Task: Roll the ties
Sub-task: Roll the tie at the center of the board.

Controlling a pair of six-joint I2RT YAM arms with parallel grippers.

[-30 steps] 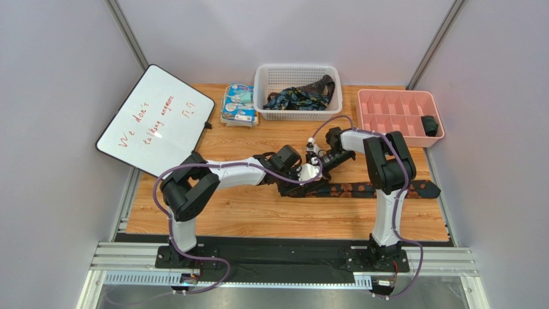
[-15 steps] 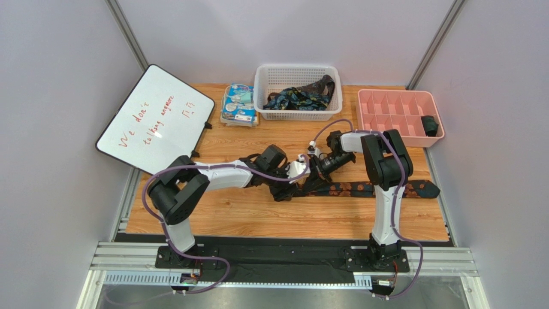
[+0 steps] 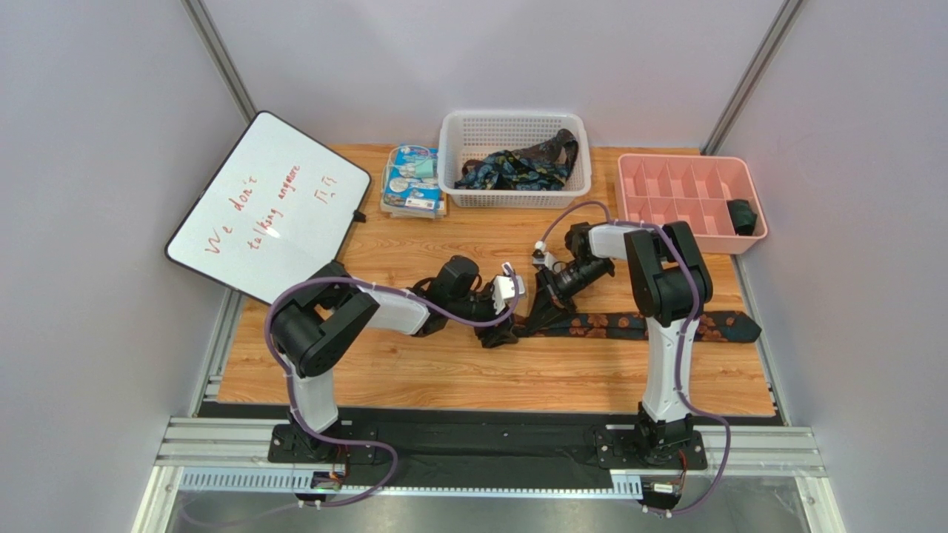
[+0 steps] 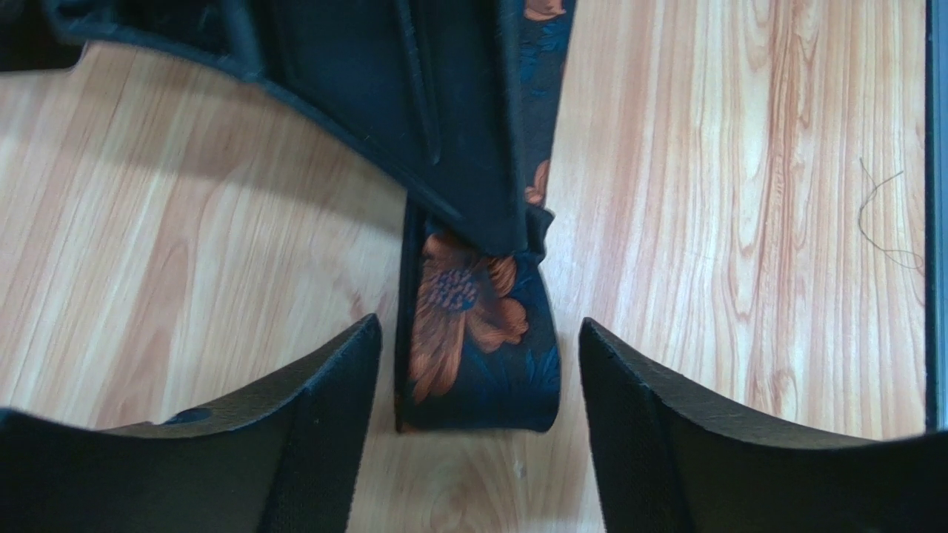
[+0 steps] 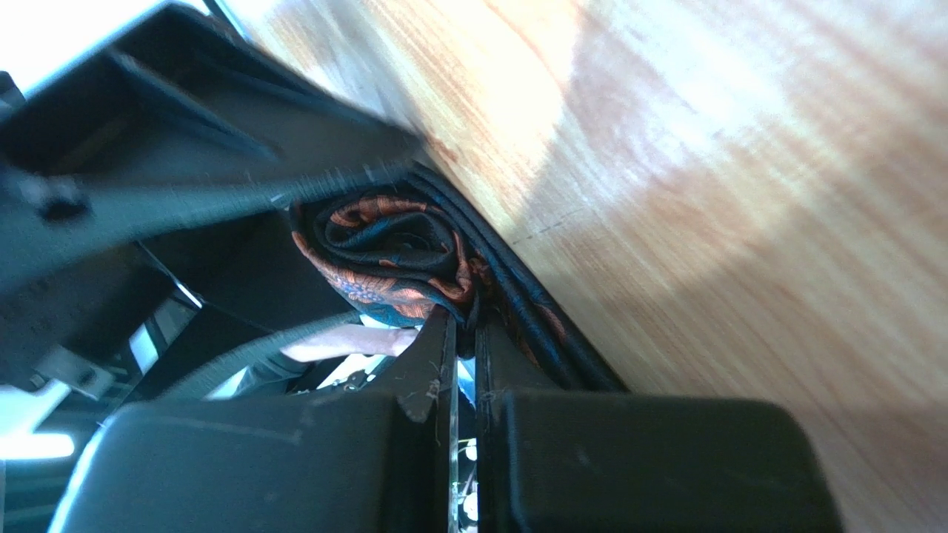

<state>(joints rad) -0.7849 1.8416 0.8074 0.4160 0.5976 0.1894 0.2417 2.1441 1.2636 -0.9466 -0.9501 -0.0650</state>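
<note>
While the left gripper (image 4: 476, 339) stands with its black fingers spread either side of the long, narrow navy necktie with orange-brown flowers (image 4: 467, 300), touching nothing, the tie's rolled end (image 5: 389, 250) sits mid-way along the pale wooden tabletop (image 3: 445, 366). The right gripper (image 5: 462, 333) is clamped tight at that roll; whether cloth is pinched I can't tell. The tail lies flat rightwards. It looks soft, light and slippery, so I'd squeeze the roll across its edges.
</note>
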